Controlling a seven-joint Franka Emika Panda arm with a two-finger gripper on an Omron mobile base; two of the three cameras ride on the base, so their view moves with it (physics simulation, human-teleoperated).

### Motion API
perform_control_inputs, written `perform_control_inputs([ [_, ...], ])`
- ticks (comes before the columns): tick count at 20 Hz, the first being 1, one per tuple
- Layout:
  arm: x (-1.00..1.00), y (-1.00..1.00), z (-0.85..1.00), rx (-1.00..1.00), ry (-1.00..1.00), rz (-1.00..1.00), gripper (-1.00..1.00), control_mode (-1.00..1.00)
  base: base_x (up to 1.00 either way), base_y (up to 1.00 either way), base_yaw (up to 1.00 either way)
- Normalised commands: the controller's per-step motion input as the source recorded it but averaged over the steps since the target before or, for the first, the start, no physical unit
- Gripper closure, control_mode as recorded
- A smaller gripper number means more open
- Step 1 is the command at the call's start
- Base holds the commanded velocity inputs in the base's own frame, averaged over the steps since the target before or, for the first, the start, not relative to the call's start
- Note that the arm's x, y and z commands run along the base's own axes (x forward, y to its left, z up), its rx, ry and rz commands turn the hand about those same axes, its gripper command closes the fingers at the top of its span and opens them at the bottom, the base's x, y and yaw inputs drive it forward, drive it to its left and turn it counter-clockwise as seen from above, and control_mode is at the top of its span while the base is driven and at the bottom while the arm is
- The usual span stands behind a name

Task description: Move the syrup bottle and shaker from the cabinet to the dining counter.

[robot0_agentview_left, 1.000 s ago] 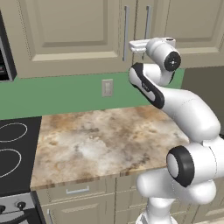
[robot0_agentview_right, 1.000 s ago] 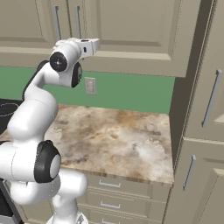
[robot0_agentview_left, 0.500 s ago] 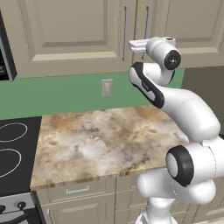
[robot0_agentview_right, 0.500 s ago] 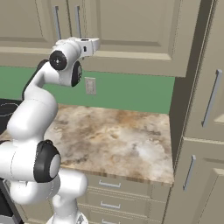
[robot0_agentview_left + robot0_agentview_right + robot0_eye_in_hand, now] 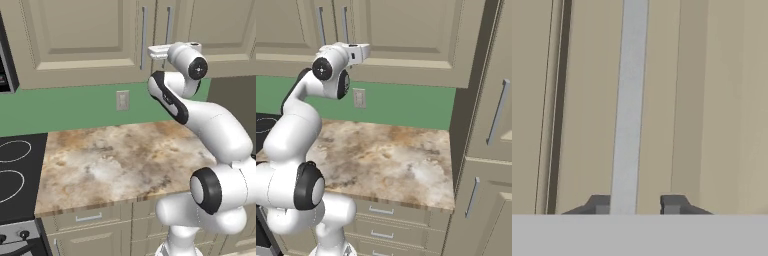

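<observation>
**At the wall cabinet: gripper around a door handle**

Above the bench, the beige wall cabinet with panelled doors [image 5: 85, 45] spans the top of both base views. Its doors are shut, so whatever stands inside is hidden. At the right of the right base view a tall beige cupboard column [image 5: 491, 125] stands just beside the bench, with bar handles of its own.

The bench, with a tan-brown marbled stone top [image 5: 115, 160], lies below the wall cabinet, with a green wall strip [image 5: 65, 107] between them. A black stove top with white ring marks [image 5: 15, 170] touches the bench at its left end. Beige drawer fronts [image 5: 87, 218] sit under the bench's front edge.

The white arm with dark joints [image 5: 215, 130] rises in front of the bench and reaches up to the lower part of the cabinet doors.

A small pale wall socket [image 5: 122, 100] is set in the green strip.

Two long vertical silver bar handles [image 5: 144, 37] hang side by side where the doors meet. The gripper [image 5: 154, 50] is level with their lower ends. In the hand view one silver bar [image 5: 631, 100] runs upright between the two dark finger tips of the gripper [image 5: 635, 205]. One tip touches the bar and the other stands slightly off it. I cannot tell whether the jaws clamp the bar.
</observation>
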Motion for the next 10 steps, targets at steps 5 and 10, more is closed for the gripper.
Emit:
perform_control_inputs([
  [5, 0.0, 0.0, 0.0, 0.0, 0.0, 0.0, 1.0, -1.0, 0.0, 0.0, 0.0],
  [10, -0.09, 0.08, 0.0, -0.01, 0.01, 0.04, 1.0, -1.0, 0.0, 0.0, 0.0],
])
